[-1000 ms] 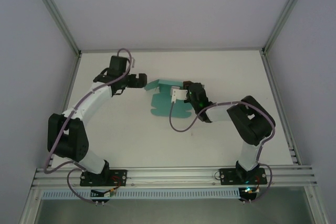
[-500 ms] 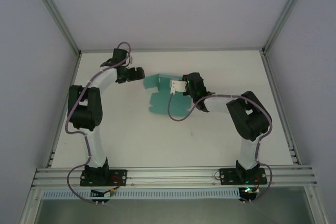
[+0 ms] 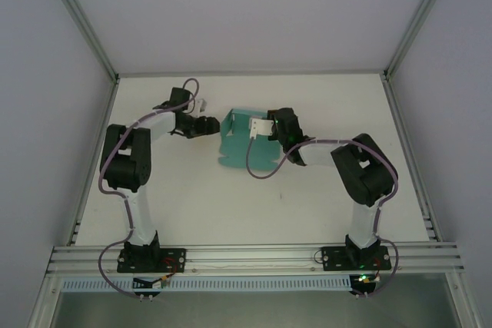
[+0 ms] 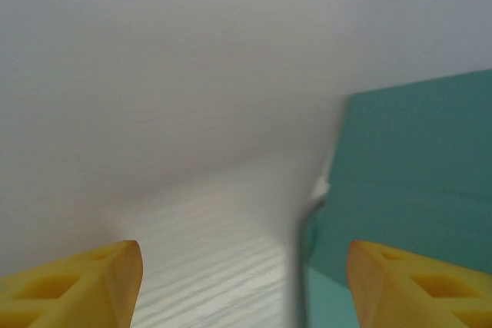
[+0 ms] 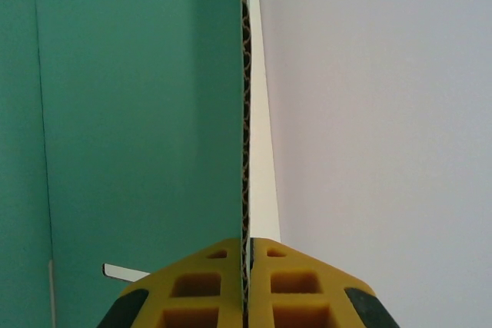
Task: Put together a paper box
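Note:
The paper box [image 3: 247, 147] is a teal-green die-cut card sheet in the middle of the white table, its far part raised upright. My right gripper [image 3: 265, 127] is shut on that raised panel's edge. In the right wrist view the corrugated edge [image 5: 246, 113] runs straight up from between the closed yellow fingertips [image 5: 215, 282], with the teal face [image 5: 138, 113] to the left. My left gripper [image 3: 209, 124] is open at the sheet's left end. In the left wrist view its yellow fingers [image 4: 84, 282] stand wide apart, and a teal flap [image 4: 415, 167] with its blurred near edge lies between them, towards the right finger.
The white table [image 3: 192, 205] is fenced by aluminium rails [image 3: 254, 255] at the front and sides, with pale walls behind. A purple cable [image 3: 257, 170] from the right arm loops over the sheet's near part.
The left arm has swung its gripper right, up to the sheet's left end, with the jaws narrowing. The sheet's far panel has been turned more upright by the right gripper.

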You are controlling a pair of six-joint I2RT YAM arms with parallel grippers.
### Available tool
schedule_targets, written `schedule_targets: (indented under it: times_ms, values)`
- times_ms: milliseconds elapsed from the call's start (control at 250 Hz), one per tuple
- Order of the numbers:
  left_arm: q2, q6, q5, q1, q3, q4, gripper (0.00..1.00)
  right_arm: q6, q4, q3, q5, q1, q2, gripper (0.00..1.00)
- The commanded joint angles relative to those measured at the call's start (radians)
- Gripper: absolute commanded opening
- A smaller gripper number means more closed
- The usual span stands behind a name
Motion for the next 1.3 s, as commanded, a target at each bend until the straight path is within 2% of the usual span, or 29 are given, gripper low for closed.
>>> schedule_targets:
  times_ms: [0, 196, 327, 399, 571, 675, 803, 890, 1018, 1178, 1298]
  values:
    - [0.005, 0.050, 0.066, -0.060, 0.020, 0.014, 0.70, -0.008, -0.157, -0.060, -0.053, 0.011, 0.035, 0.00]
    - [-0.018, 0.038, 0.097, -0.110, -0.016, 0.093, 0.69, -0.043, -0.092, -0.083, -0.060, 0.026, 0.046, 0.00]
    - [-0.064, 0.012, 0.039, -0.121, -0.079, 0.123, 0.69, -0.166, 0.188, -0.145, -0.006, 0.029, 0.105, 0.00]
    - [-0.076, 0.008, 0.011, -0.120, -0.106, 0.122, 0.69, -0.192, 0.281, -0.169, 0.032, 0.029, 0.137, 0.00]
    - [-0.094, 0.028, -0.013, -0.110, -0.158, 0.118, 0.69, -0.143, 0.336, -0.220, 0.046, 0.035, 0.108, 0.00]
    - [-0.102, 0.024, 0.007, -0.109, -0.164, 0.161, 0.68, -0.198, 0.358, -0.247, 0.042, 0.037, 0.105, 0.00]
    - [-0.116, 0.013, -0.013, -0.106, -0.195, 0.265, 0.67, -0.259, 0.474, -0.261, 0.074, 0.037, 0.165, 0.00]
    - [-0.095, 0.072, 0.016, -0.116, -0.187, 0.318, 0.69, -0.259, 0.434, -0.261, 0.069, 0.037, 0.174, 0.00]
    - [-0.035, 0.170, -0.003, -0.148, -0.097, 0.276, 0.70, -0.169, 0.283, -0.238, 0.064, 0.036, 0.125, 0.00]
    - [0.027, 0.156, 0.044, -0.160, -0.024, 0.285, 0.68, -0.088, 0.083, -0.193, 0.035, 0.030, 0.073, 0.00]
    - [0.008, 0.139, -0.004, -0.192, -0.101, 0.413, 0.68, -0.081, 0.035, -0.168, 0.024, 0.016, 0.083, 0.00]
